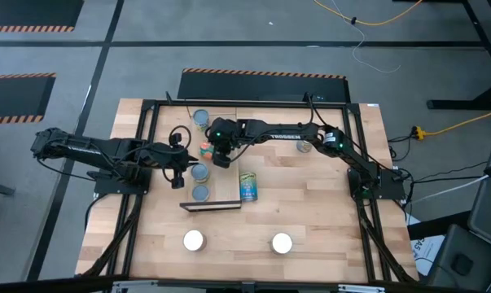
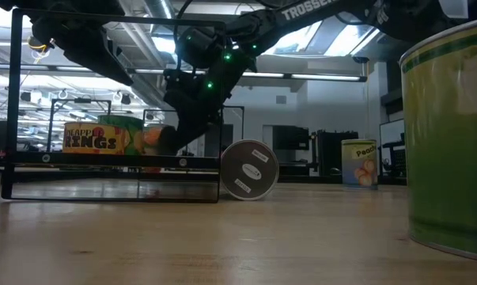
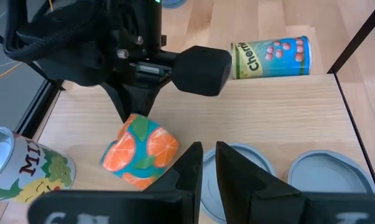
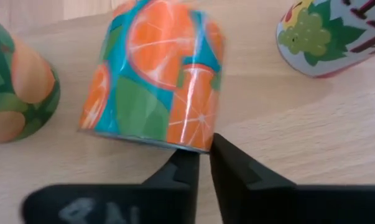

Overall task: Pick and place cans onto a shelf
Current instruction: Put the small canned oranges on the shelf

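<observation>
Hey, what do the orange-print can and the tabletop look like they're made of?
The orange-print can looks like metal under a glossy printed label: light glints off its side and a thin silvery rim shows at one end. The tabletop looks like butcher-block wood with a smooth finish, pale strips joined side by side.

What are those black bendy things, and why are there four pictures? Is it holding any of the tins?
They are two robot arms, each ending in a gripper with two jaws. One picture looks down from above, one looks level across the table, and two come from cameras on the arms' wrists. On the table are food cans: an orange-patterned can tipped at a slant, a cherry can lying on its side, and several standing ones. The wooden shelf sits in the middle. The right gripper is right at the orange can, the left gripper close by. Both have their jaws almost together: the right one pinches the orange can by its rim, and the left one holds nothing.
</observation>
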Action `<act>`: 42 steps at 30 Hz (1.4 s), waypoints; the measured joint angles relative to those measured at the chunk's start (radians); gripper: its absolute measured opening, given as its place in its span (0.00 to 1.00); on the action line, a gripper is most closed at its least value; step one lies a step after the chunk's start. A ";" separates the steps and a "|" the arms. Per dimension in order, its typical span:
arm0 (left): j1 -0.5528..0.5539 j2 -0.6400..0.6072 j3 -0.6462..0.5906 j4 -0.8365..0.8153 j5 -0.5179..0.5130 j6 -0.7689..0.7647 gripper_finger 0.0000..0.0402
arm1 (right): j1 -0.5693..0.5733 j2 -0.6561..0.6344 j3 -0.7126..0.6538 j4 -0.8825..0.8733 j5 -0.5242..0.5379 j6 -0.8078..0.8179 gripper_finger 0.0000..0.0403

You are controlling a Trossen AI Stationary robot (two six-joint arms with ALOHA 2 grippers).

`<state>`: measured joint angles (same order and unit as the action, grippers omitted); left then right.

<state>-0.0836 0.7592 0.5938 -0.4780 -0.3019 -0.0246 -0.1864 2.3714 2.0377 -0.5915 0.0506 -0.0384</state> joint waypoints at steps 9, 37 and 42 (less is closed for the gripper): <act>0.000 0.000 0.000 0.000 0.000 0.000 0.10 | -0.002 -0.008 0.002 -0.037 0.000 -0.019 0.06; 0.000 0.000 0.000 -0.002 0.000 0.005 0.10 | -0.092 -0.008 0.283 -0.843 -0.509 0.022 0.05; 0.000 0.000 0.000 0.001 -0.001 0.008 0.10 | -0.098 -0.005 0.283 -0.839 -0.532 0.074 0.05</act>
<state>-0.0836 0.7591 0.5939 -0.4770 -0.3027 -0.0170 -0.2843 2.3660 2.3207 -1.4300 -0.4815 0.0353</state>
